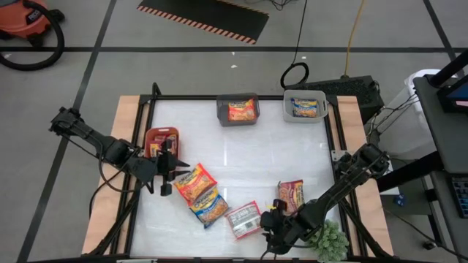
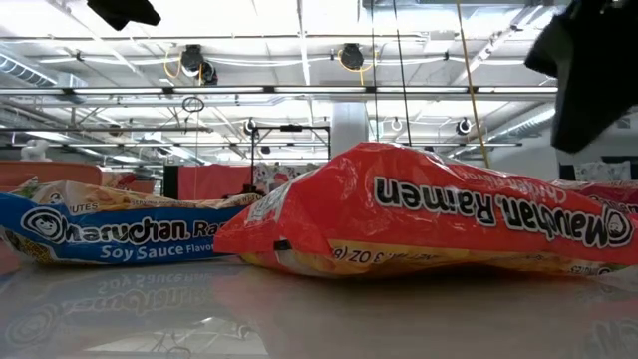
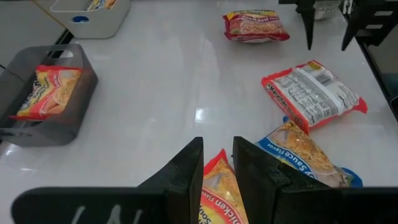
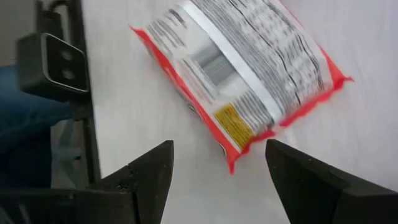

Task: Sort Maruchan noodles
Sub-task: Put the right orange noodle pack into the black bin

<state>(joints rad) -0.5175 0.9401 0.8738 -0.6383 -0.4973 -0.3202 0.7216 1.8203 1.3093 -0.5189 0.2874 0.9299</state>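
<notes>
Our left gripper (image 3: pixel 217 171) hangs empty near a red-trimmed packet (image 1: pixel 192 182) at the table's left, so we should grip it and lift it clear of the blue packet (image 1: pixel 210 207) beside it; our right gripper (image 4: pixel 217 171) hangs spread wide by the face-down packet (image 4: pixel 239 74)

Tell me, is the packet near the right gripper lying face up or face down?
Face down. The packet shows its printed back, with small text and a white panel, below the open right gripper. The high view shows the same grey back.
</notes>
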